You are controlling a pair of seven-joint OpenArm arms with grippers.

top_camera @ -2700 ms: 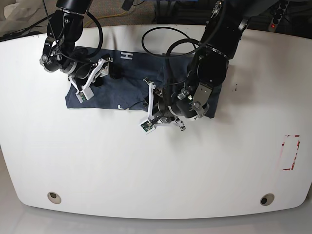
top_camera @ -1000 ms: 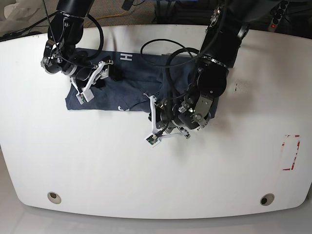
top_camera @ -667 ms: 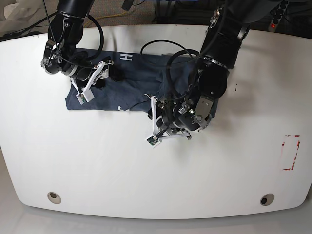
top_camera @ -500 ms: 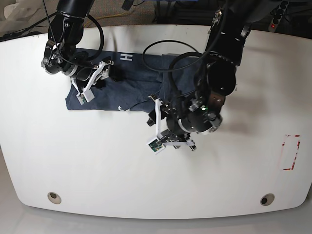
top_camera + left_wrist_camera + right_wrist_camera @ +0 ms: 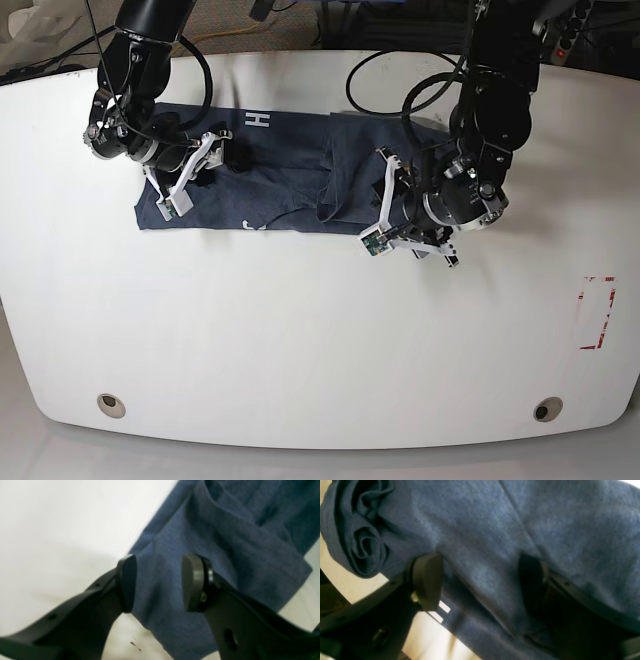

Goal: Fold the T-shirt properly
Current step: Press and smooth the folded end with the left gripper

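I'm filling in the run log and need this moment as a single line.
stage: folding | dark blue fabric T-shirt: flat on white table | left gripper: open over hem | right gripper: open over cloth

White table [image 5: 300, 340], red tape mark [image 5: 598, 313], cables [image 5: 215, 25] behind

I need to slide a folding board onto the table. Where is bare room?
The white table is bare across the whole near half, below the T-shirt. To the right, only the red marking sits near the edge. The far strip is crowded: the left gripper and right gripper work there.
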